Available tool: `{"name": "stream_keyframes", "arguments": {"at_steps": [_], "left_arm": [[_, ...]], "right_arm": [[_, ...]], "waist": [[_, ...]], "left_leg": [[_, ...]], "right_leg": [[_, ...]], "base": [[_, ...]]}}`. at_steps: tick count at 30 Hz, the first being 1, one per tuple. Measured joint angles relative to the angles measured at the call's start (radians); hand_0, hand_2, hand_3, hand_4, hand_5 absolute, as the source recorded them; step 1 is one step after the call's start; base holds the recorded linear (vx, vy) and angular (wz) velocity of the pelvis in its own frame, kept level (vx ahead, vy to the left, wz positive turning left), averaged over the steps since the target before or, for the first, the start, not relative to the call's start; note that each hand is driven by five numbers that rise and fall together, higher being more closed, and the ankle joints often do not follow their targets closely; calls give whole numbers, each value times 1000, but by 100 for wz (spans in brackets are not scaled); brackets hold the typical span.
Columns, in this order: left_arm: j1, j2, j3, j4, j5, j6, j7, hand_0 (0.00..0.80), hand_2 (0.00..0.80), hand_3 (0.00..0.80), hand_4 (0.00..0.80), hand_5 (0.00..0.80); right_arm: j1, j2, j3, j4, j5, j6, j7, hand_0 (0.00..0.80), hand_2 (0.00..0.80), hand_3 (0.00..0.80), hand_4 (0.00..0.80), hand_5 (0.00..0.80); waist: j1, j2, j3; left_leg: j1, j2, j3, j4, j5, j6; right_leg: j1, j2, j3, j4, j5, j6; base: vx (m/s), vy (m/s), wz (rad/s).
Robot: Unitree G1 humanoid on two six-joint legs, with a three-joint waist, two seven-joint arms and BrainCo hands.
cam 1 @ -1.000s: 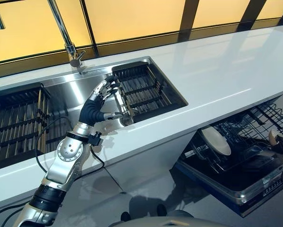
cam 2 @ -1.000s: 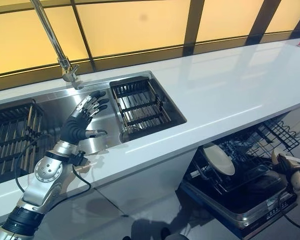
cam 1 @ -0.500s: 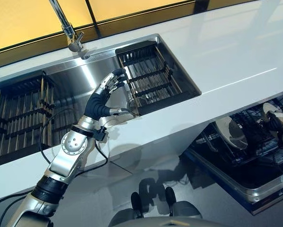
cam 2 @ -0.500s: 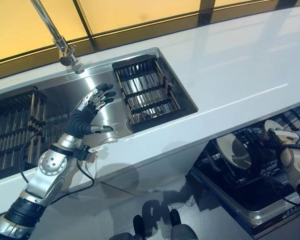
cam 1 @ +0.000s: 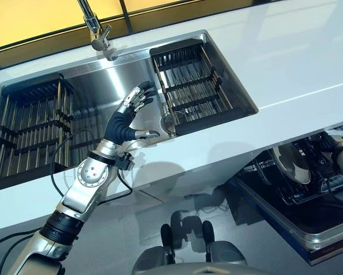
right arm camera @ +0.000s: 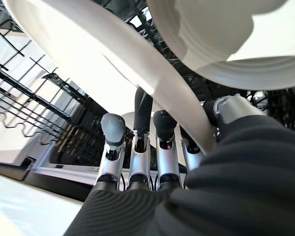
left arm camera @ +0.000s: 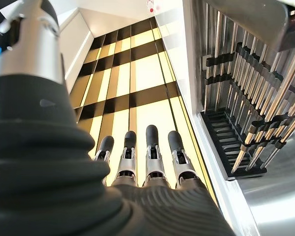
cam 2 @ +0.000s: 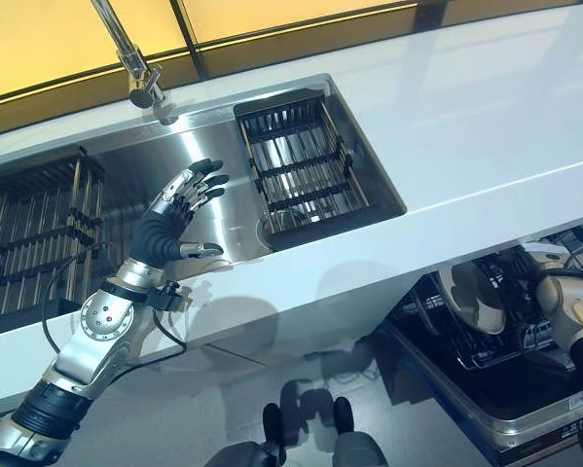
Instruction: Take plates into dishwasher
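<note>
White plate pinched between right hand thumb and fingers, low over dishwasher rack; judge: keep plate upright, ease edge between tines beside racked plate; left hand fingers straight over sink, idle

Counted: one sink; two drainer racks, left rack and right rack; one tap; one open dishwasher; two plates visible, near plate and far plate.
</note>
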Motion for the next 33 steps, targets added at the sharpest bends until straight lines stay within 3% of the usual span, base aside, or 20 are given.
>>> {"name": "stream_keyframes", "arguments": {"at_steps": [6, 18, 22, 33], "left_arm": [[-10, 4, -1, 0, 0, 0, 1, 0, 0, 0, 0, 0], [-55, 34, -9, 4, 0, -11, 10, 0, 0, 0, 0, 0], [-69, 35, -9, 4, 0, -21, 11, 0, 0, 0, 0, 0], [-91, 35, -22, 3, 0, -21, 11, 0, 0, 0, 0, 0]], "right_arm": [[-19, 8, 0, 79, 13, -9, -2, 800, 800, 800, 800, 800], [-81, 55, -6, 240, 129, -8, -42, 800, 800, 800, 800, 800], [-81, 63, -47, 286, 156, 14, -50, 800, 800, 800, 800, 800], [-67, 66, -124, 335, 176, 52, -71, 800, 800, 800, 800, 800]], "waist": [[22, 8, 21], [23, 37, 61], [21, 51, 71], [15, 50, 72]], "left_leg": [[-3, 0, -2, 0, 0, 0], [-35, -1, -6, 0, 8, 1], [-36, -3, -5, 0, 9, 1], [-32, -3, -3, 0, 9, 2]], "right_leg": [[-3, 0, -1, 0, 0, 0], [-31, -6, -11, 0, 3, -3], [-33, -8, -11, 0, 3, -3], [-29, -8, -10, 0, 6, -1]], "base": [[-18, -27, 1], [-45, -27, 2], [-16, 2, 0], [-3, 1, 0]]}}
